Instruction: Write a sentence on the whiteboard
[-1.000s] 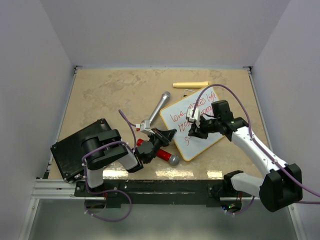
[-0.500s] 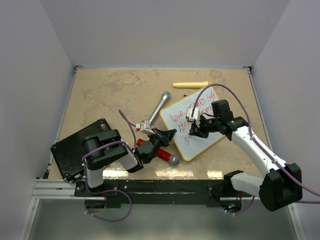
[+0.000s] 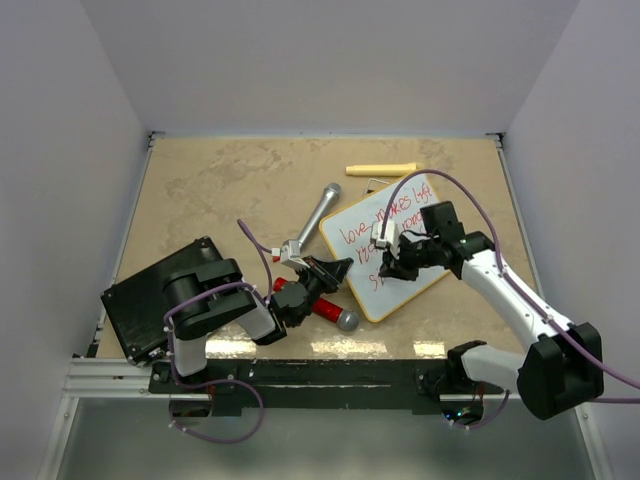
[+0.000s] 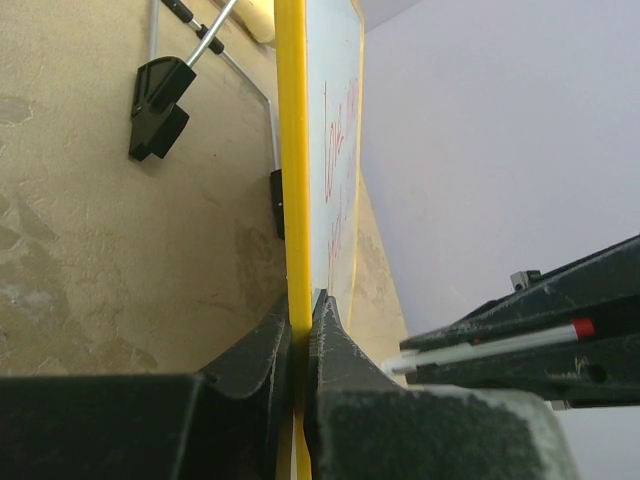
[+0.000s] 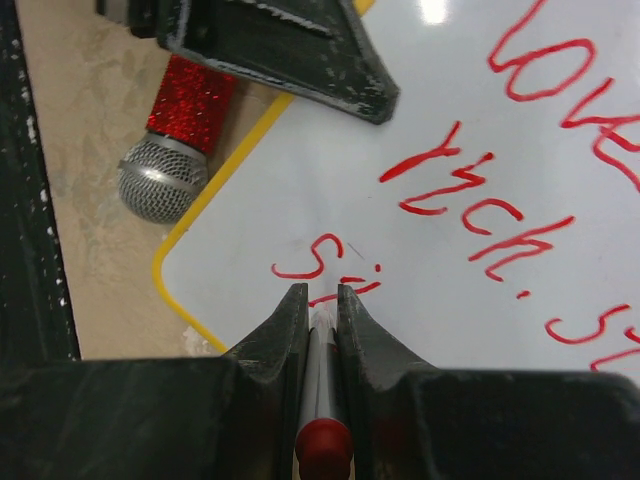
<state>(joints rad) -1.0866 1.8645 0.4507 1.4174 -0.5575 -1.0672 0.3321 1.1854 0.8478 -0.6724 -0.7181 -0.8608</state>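
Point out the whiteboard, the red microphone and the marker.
whiteboard (image 3: 393, 294), top view, bare white lower corner.
red microphone (image 5: 155, 178), right wrist view, grey mesh head.
marker (image 5: 322, 442), right wrist view, red rear end.

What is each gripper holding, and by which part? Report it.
Left gripper pinches the whiteboard by its frame edge; right gripper clamps the marker by its barrel.

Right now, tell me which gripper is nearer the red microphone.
Left. The left gripper, clamped on the whiteboard edge, is just beside the red microphone; the right gripper holds a marker over the board, farther away.
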